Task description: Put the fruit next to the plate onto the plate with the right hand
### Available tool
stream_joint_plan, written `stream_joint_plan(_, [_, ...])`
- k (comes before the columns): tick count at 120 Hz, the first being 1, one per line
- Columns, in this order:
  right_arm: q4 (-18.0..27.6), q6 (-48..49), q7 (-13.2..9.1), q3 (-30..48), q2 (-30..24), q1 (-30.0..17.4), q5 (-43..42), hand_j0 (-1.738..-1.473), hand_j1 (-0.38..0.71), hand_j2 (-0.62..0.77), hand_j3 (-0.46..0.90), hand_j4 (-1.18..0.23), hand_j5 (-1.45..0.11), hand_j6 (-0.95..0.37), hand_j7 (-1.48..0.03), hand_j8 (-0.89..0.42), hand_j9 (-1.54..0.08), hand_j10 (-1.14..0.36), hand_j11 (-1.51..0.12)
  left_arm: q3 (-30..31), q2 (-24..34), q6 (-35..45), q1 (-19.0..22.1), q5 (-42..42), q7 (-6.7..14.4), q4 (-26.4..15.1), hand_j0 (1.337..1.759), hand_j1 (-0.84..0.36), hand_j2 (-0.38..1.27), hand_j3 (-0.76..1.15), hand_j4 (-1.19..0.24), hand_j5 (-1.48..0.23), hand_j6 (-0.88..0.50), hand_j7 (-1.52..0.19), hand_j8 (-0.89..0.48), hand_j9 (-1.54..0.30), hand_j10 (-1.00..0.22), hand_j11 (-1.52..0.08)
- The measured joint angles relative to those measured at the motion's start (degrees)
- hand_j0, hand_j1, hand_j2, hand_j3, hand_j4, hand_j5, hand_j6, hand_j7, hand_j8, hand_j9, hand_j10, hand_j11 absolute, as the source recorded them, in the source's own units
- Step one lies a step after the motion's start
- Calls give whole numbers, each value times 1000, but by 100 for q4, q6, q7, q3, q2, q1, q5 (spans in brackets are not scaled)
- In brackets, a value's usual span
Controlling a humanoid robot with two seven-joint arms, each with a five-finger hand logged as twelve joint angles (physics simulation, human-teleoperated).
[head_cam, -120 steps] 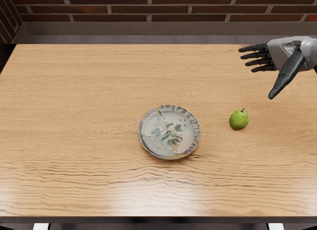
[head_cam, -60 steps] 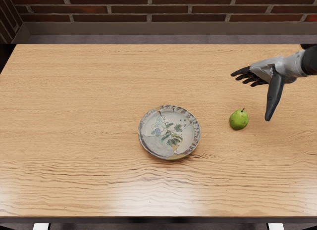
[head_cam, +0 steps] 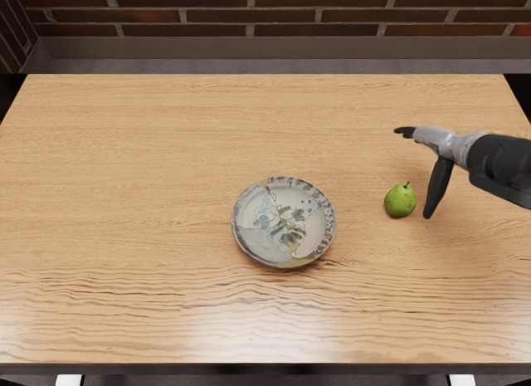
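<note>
A green pear (head_cam: 400, 201) stands upright on the wooden table, a short way right of a round ceramic plate (head_cam: 245, 233) with a leaf pattern. My right hand (head_cam: 425, 162) comes in from the right edge and hangs just right of and above the pear, apart from it. Its fingers are spread: the thumb points down beside the pear and the other fingers stretch left behind it. The hand holds nothing. The plate has nothing on it.
The wooden table (head_cam: 124, 153) spans the view, with a brick wall (head_cam: 249, 12) behind its far edge. The right forearm (head_cam: 502, 163) crosses the table's right side.
The right hand has come down and to the left, from the table's far right corner to just beside the pear. It has turned edge-on. The pear and plate have not moved.
</note>
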Motion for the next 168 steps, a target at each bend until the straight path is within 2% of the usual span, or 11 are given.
stream_joint_plan(15, [4,-262,20,1,70,-234,-113,-1658,-300,-7,0,-47,-56,-49,-55,-48,-56,-46,-55,0,0,0,0,0,0,0,1658,349,0,0,0,0,0,0,0,0,0,0])
stream_joint_plan(34, [9,-353,47,3,134,-424,-151,-1658,-204,-22,0,-127,-160,-130,-159,-128,-160,-127,-160,-1,0,-1,0,0,0,0,1658,349,0,0,0,0,0,0,0,0,0,0])
stream_joint_plan(80, [119,-376,63,146,192,-508,-121,-1658,-60,-45,0,-247,-316,-249,-315,-248,-316,-246,-316,1,0,-1,0,0,0,0,1658,349,0,0,0,0,0,0,0,0,0,0])
stream_joint_plan(119, [119,-794,408,170,224,-812,-117,-1658,-10,-54,0,-289,-371,-291,-370,-290,-371,-288,-371,0,0,0,0,0,0,0,1658,349,0,0,0,0,0,0,0,0,0,0])
stream_joint_plan(148, [119,-1022,544,168,179,-1016,-119,-1658,29,-60,0,-321,-413,-322,-412,-321,-412,-320,-412,-2,0,-1,0,0,0,0,1658,349,0,0,0,0,0,0,0,0,0,0])
stream_joint_plan(168, [124,-1048,609,175,151,-1075,-120,-1658,105,-72,0,-384,-495,-385,-495,-385,-495,-384,-495,-1,0,-2,0,0,0,0,1658,349,0,0,0,0,0,0,0,0,0,0])
